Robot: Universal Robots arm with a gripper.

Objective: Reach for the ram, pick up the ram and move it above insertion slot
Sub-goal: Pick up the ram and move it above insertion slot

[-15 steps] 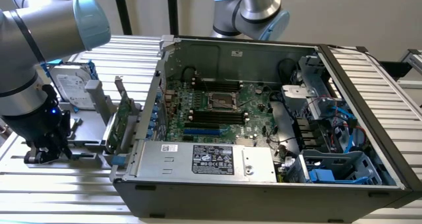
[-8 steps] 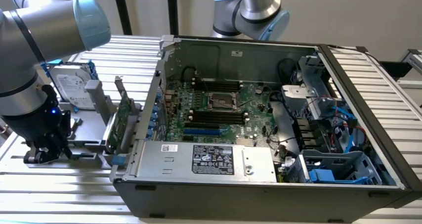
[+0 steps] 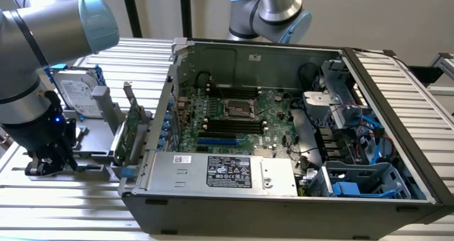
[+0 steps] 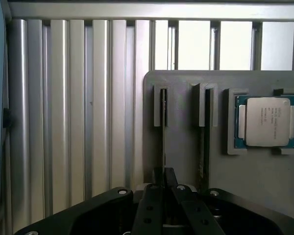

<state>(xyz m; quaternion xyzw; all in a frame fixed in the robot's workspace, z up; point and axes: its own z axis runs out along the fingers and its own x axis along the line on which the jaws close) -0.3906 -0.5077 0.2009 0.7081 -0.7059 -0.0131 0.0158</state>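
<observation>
The ram point(image 4: 163, 122) stands on edge in a narrow groove of the grey holder plate point(image 4: 186, 161), seen as a thin dark line. My gripper point(image 4: 164, 172) is down over its near end, both fingers point(image 4: 156, 193) pressed together against the stick. In the exterior view the gripper point(image 3: 48, 164) is low over the grey holder point(image 3: 92, 158), on the exterior view's left and outside the computer case. The insertion slots point(image 3: 230, 125) are long black parallel sockets on the motherboard inside the open case, well away from the gripper.
A processor chip point(image 4: 264, 121) lies in a pocket of the holder, past a second groove point(image 4: 206, 127). A green expansion card point(image 3: 131, 129) stands between gripper and case wall, and a silver hard drive point(image 3: 74, 94) at the back of the holder. A blue slot point(image 3: 216, 142) lies beside the black sockets.
</observation>
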